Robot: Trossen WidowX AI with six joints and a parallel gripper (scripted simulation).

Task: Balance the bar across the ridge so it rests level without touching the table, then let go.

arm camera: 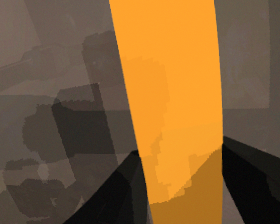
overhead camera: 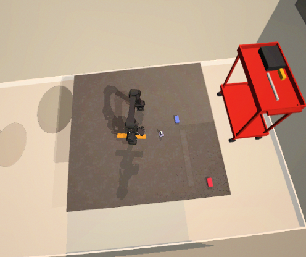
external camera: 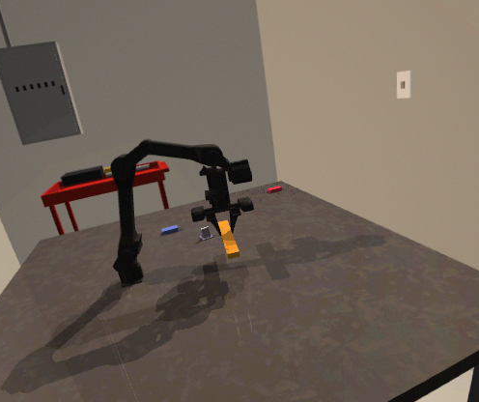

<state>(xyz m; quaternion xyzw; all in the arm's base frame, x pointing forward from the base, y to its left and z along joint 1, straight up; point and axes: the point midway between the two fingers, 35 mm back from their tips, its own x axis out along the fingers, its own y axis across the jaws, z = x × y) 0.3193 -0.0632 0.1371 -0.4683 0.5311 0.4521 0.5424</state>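
Observation:
The orange bar [overhead camera: 121,135] [external camera: 232,247] [arm camera: 171,75] is held in the air above the dark table [overhead camera: 96,182] [external camera: 334,314], its shadow apart from it. My gripper [external camera: 225,232] [arm camera: 181,149] is shut on the bar, with one finger against each long side. In the top view the arm hides the bar's middle. A small pale piece, which looks like the ridge [overhead camera: 161,133] [external camera: 206,233], stands on the table. It is to the right of the bar in the top view and behind it in the exterior view. Nothing rests on it.
A blue block [overhead camera: 176,118] [external camera: 170,230] lies beyond the ridge, to its upper right in the top view. A red block [overhead camera: 210,182] [external camera: 274,189] lies near the table's far corner. A red cart [overhead camera: 236,114] [external camera: 83,191] stands off the table.

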